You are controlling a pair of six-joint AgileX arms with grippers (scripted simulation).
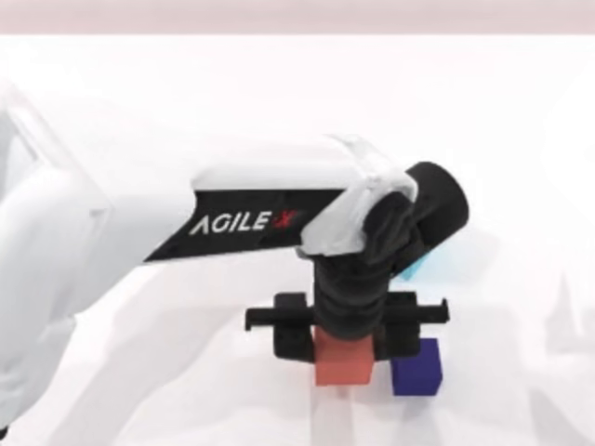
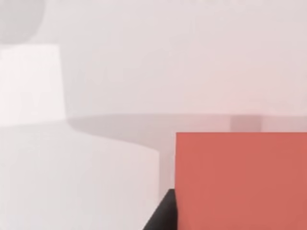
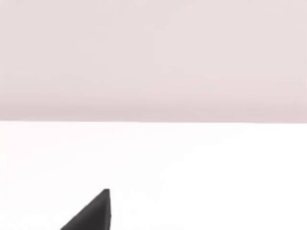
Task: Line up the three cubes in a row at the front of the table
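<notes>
Near the table's point(image 1: 139, 372) front edge, my left gripper point(image 1: 344, 336) points down, shut on the coral-red cube point(image 1: 343, 360), with a black finger pressed against each side. In the left wrist view this cube point(image 2: 240, 182) fills the corner and one finger point(image 2: 164, 215) touches its side. The small navy cube point(image 1: 416, 367) stands just right of the red one, a narrow gap between them. Farther back, the light cyan cube point(image 1: 420, 266) is mostly hidden behind the left wrist. My right gripper point(image 3: 136, 223) is parked out of the top view, open, over bare table.
The left arm's white and black forearm point(image 1: 242, 218) stretches from the left side across the table's middle. A pale pinkish band point(image 1: 297, 17) runs along the far edge.
</notes>
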